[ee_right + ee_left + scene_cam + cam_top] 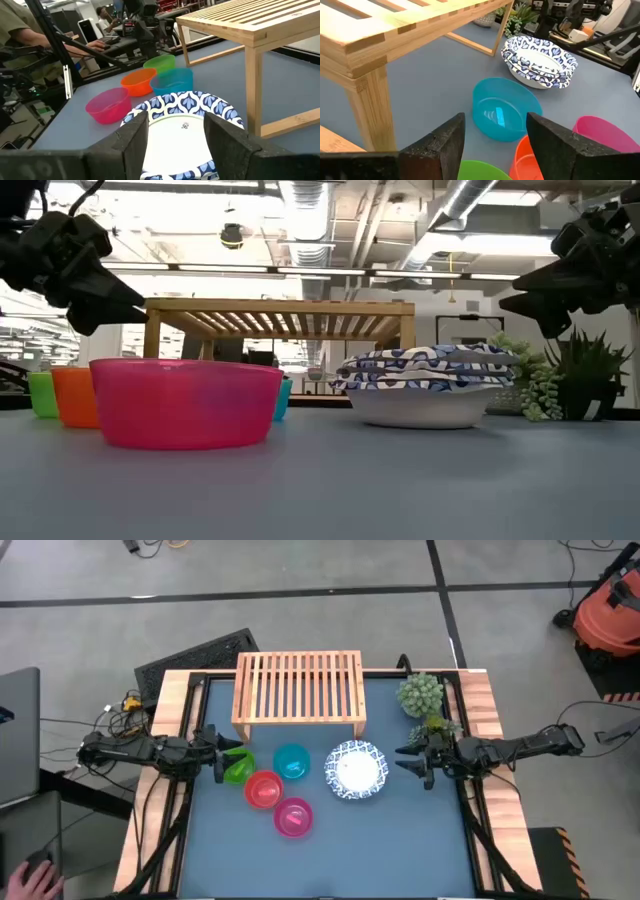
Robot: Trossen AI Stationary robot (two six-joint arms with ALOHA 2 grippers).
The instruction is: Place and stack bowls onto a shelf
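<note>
High view: a blue-grey table top (400, 850) with a wooden border sits on a grey floor; an orange shop vacuum (608, 610) stands at the upper right and a laptop (18, 735) at the left edge. The slatted wooden shelf (298, 687) is at upper centre, bare. Below it lie the green bowl (239, 767), teal bowl (291, 762), orange bowl (263, 789) and magenta bowl (293, 817), close together, with the stacked white bowls with blue patterned rims (355, 769) to their right. The left gripper (226, 756) hangs over the green bowl; the right gripper (412, 759) hangs just right of the white bowls, beside two potted plants (424, 705).

Low view: the magenta bowl (186, 401) fills the foreground at left and the white bowls (428, 385) sit right of centre (two nested), under a ceiling of pipes and strip lights.

Left wrist view: the left fingers (440, 145) stand wide apart and empty above the green and orange bowls.

Right wrist view: the right fingers (129, 141) also stand wide, over the white bowls (180, 122), whose inside carries a small printed mark too small to read. A person's arm (25, 27) shows at the upper left among desks and monitors.
</note>
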